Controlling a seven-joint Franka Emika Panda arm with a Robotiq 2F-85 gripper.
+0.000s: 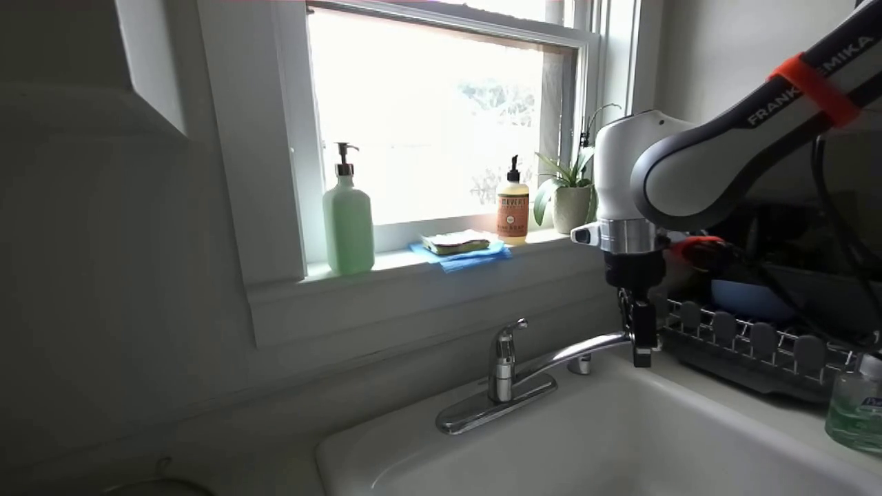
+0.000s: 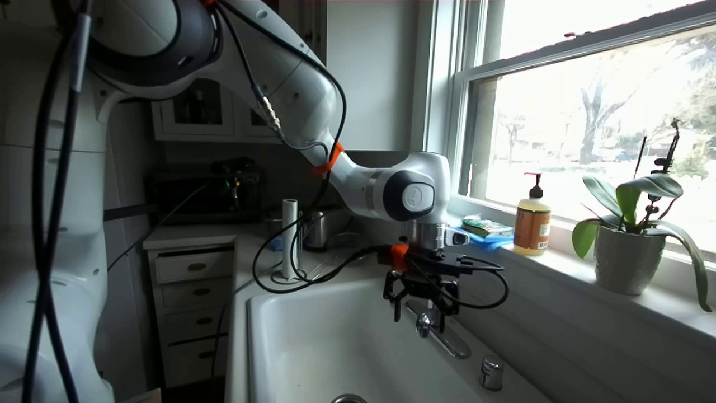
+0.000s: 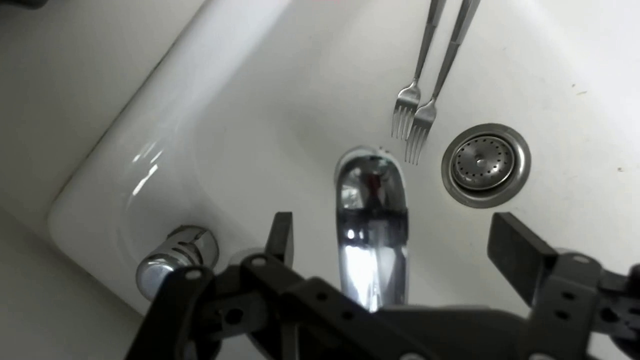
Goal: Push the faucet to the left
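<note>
The chrome faucet (image 1: 572,353) stands at the back edge of the sink. Its arched spout points to the right in this exterior view, and its tip is partly hidden by my gripper (image 1: 641,351). In an exterior view the faucet's spout end (image 2: 423,324) shows between the fingers of my gripper (image 2: 419,320). In the wrist view the faucet's spout (image 3: 372,260) lies between the two spread fingers of my gripper (image 3: 395,240), nearer the left finger. A gap shows on both sides, so neither finger visibly touches it. The gripper is open and holds nothing.
The white sink (image 2: 313,347) holds two forks (image 3: 425,115) and a drain strainer (image 3: 485,165). A chrome sprayer (image 3: 177,257) stands beside the spout. A green bottle (image 1: 349,227), soap bottle (image 1: 513,210) and plant (image 1: 572,207) stand on the windowsill. A dish rack (image 1: 758,344) is right.
</note>
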